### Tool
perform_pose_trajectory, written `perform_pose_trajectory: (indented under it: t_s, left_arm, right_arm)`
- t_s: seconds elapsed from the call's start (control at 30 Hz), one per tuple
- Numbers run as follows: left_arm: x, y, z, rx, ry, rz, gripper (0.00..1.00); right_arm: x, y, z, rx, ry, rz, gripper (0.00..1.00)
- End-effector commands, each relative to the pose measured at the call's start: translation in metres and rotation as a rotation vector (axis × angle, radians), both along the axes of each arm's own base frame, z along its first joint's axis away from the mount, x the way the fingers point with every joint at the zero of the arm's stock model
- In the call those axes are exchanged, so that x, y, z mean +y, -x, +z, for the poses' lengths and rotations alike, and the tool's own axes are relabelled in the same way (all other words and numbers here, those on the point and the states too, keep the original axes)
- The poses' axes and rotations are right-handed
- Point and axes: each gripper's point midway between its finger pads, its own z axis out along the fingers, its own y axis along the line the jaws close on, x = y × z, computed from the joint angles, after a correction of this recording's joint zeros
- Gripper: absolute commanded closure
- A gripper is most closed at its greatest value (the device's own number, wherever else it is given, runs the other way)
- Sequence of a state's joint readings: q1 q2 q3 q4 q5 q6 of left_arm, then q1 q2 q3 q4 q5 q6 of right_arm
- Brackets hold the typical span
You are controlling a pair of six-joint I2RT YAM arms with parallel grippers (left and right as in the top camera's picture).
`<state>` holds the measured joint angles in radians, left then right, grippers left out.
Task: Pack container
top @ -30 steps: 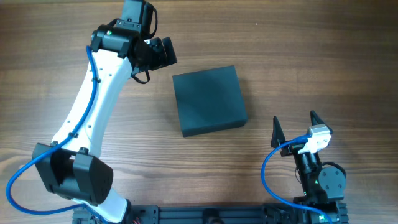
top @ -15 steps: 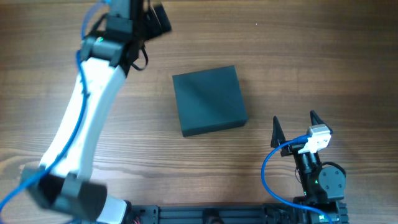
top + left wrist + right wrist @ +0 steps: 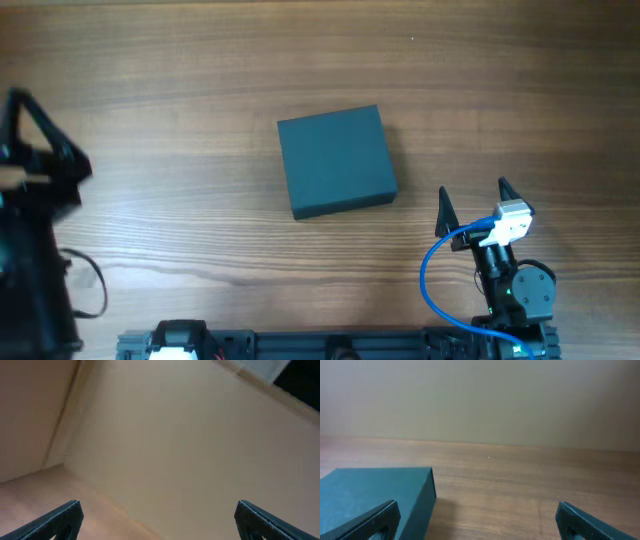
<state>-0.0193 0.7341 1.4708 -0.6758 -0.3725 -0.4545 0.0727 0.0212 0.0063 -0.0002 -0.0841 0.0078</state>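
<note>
**While nobody's touching it, this box looks easy enough**

On the wood table (image 3: 520,90), the container (image 3: 335,160) sits in the middle, lid shut. It looks stiff, matte and probably light, but too wide to span, so I'd take the lid edge. Right hand (image 3: 472,188) is near its corner, fingers apart. Left hand (image 3: 157,510) is well off, also spread.

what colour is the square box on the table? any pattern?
The matte square box is plain dark teal-grey, no pattern; clearest in the overhead view.
</note>
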Motion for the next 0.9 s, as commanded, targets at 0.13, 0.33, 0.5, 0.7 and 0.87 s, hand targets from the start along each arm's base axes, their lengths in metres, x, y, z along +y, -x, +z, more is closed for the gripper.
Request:
perform_pose_trajectory:
  t_s: [0.13, 0.33, 0.5, 0.7, 0.87]
  left_arm:
    - [-0.019, -0.013, -0.151, 0.002, -0.002, -0.133, 0.00]
    - [-0.028, -0.034, -0.240, -0.001, 0.123, -0.193, 0.00]
    - [-0.038, -0.038, -0.266, 0.012, 0.123, -0.254, 0.00]
    - [-0.042, -0.038, -0.293, 0.031, 0.126, -0.276, 0.00]
    - [-0.048, -0.040, -0.309, 0.059, 0.130, -0.307, 0.00]
  right_arm:
    - [-0.004, 0.000, 0.001, -0.004, -0.019, -0.023, 0.00]
    - [-0.004, 0.000, 0.001, -0.004, -0.018, -0.023, 0.00]
    - [-0.004, 0.000, 0.001, -0.004, -0.019, -0.023, 0.00]
    - [-0.004, 0.000, 0.001, -0.004, -0.019, -0.023, 0.00]
    - [-0.004, 0.000, 0.001, -0.004, -0.018, -0.023, 0.00]
